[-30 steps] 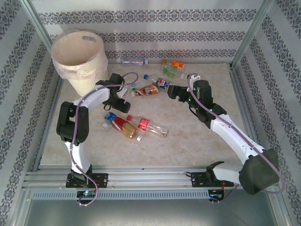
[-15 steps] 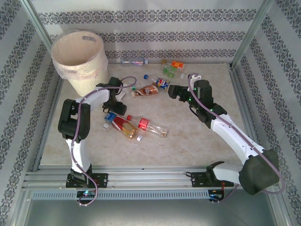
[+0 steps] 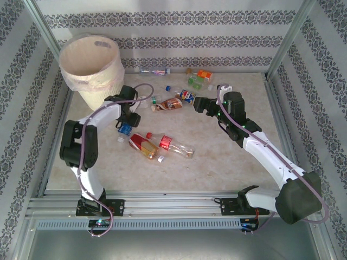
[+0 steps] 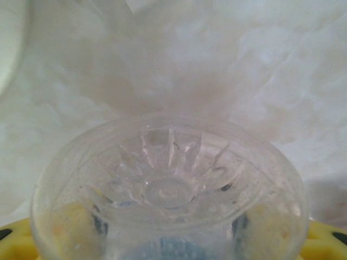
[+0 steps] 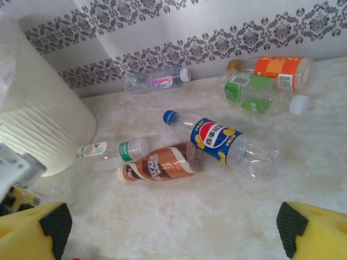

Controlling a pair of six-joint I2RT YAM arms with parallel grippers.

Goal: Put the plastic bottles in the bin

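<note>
The bin [image 3: 89, 65] stands at the far left corner of the table [image 3: 217, 168], its pinkish liner folded over the rim. Just near and right of it, the left gripper [image 3: 125, 119] has its jaws drawn in around a blue-labelled bottle [image 3: 126, 129]. In the left wrist view the bottle's clear ribbed base bulges out between the yellow fingers [image 4: 16, 235]. That hold looks risky: the wall is thin and slick, so it could buckle and squirt free, or the bottle could slip on the way to the bin. A bottle hanging low could also knock the rim or snag the loose liner. To the right and nearer lie a red-labelled bottle [image 3: 142, 143] and a clear red-capped bottle [image 3: 174, 146], close together. A dropped bottle could land among them and set them rolling. Farther back, a brown-labelled bottle [image 5: 162, 165] and a Pepsi bottle [image 5: 217, 138] lie side by side and seem to touch. The right gripper [image 3: 199, 104] hovers by them with its jaws spread wide and nothing between them. If it closes on one, it may shove the other, and round bottles roll easily on the smooth top. At the far wall to the right rest a green-labelled bottle [image 5: 249, 89] and an orange-labelled bottle [image 5: 276, 70], where the wall could crowd a finger.
</note>
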